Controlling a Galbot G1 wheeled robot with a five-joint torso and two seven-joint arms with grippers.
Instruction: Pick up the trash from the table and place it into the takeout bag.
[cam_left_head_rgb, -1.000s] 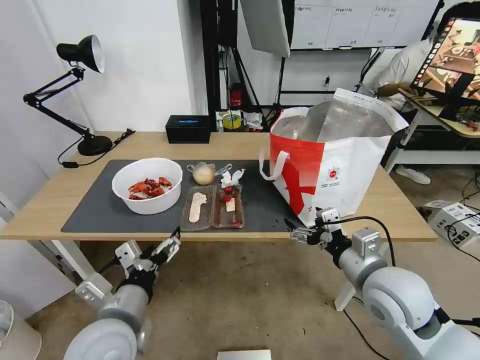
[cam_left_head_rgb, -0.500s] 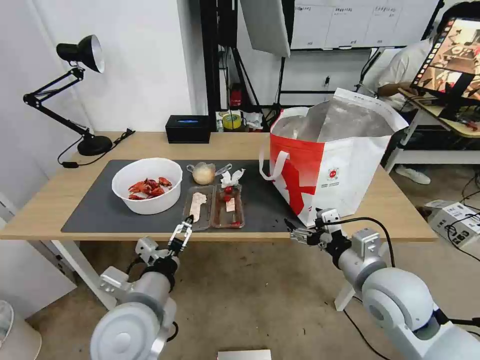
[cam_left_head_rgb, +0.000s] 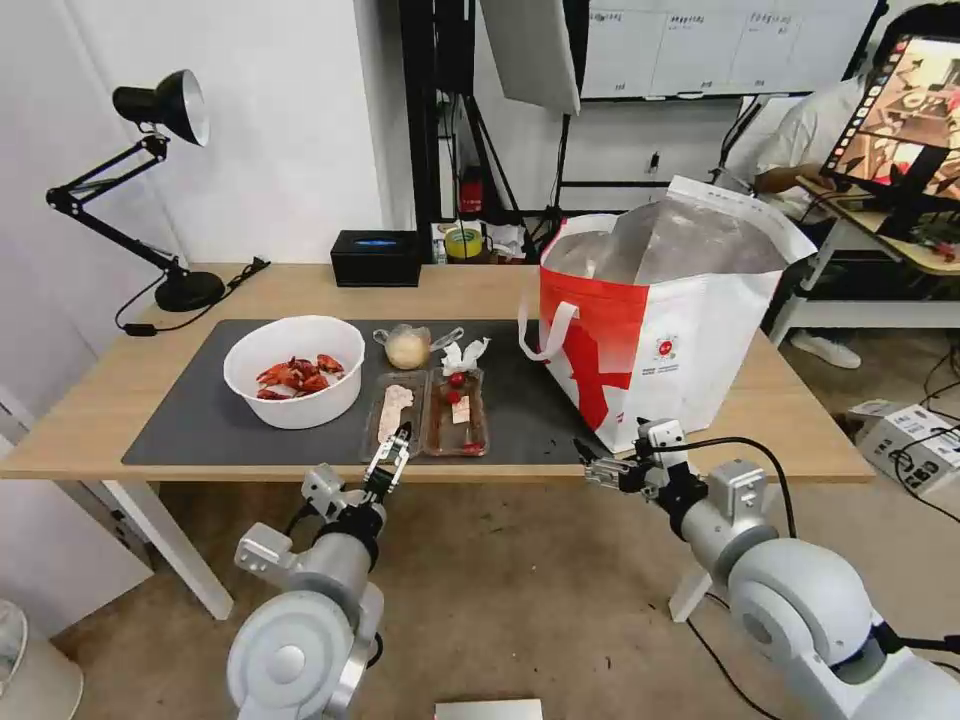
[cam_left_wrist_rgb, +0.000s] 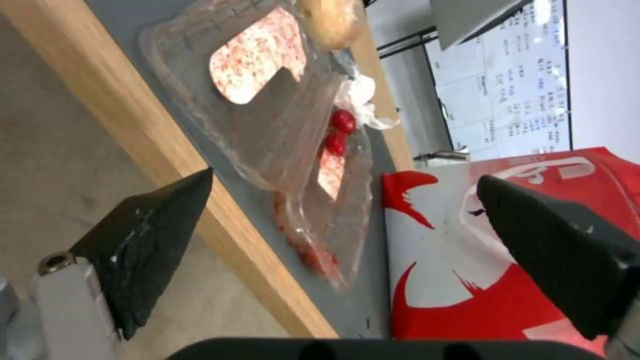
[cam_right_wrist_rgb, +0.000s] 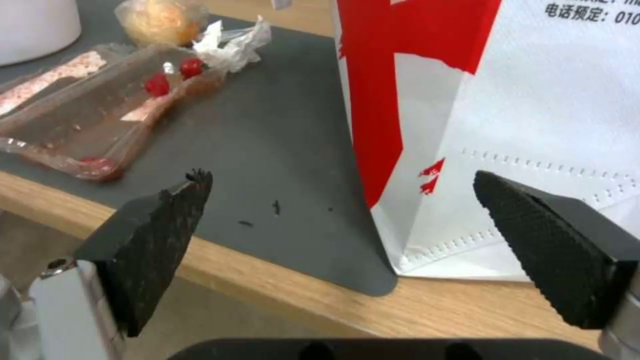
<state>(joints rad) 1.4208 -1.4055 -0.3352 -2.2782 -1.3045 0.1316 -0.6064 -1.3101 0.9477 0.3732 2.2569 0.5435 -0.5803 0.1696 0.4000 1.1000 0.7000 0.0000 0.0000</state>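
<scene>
Head view: every item of trash lies on the dark mat (cam_left_head_rgb: 200, 420) of the worktop (cam_left_head_rgb: 90, 410); nothing appears loaded, so the task looks barely begun. The white bowl of crayfish shells (cam_left_head_rgb: 294, 383) sits at left, the small bag with a beige lump (cam_left_head_rgb: 406, 347) and the crumpled tissue (cam_left_head_rgb: 464, 354) farther back, and two clear trays (cam_left_head_rgb: 428, 415) lie side by side at the near edge. The takeout bag (cam_left_head_rgb: 655, 330) stands open at right. The left tool (cam_left_head_rgb: 393, 455) is at the worktop's near edge, just in front of the left tray, its fingers apart. The right tool (cam_left_head_rgb: 596, 464) hangs at the near edge below the bag's near corner, holding nothing.

Left wrist view: the left tool's fingers (cam_left_wrist_rgb: 150, 235) stand wide apart with the near ends of both trays (cam_left_wrist_rgb: 287, 145) between them but beyond; no contact yet.

Right wrist view: the right tool's fingers (cam_right_wrist_rgb: 157, 235) are spread, empty, framing the mat's corner and the bag wall (cam_right_wrist_rgb: 533, 100); the trays lie well off to one side.
</scene>
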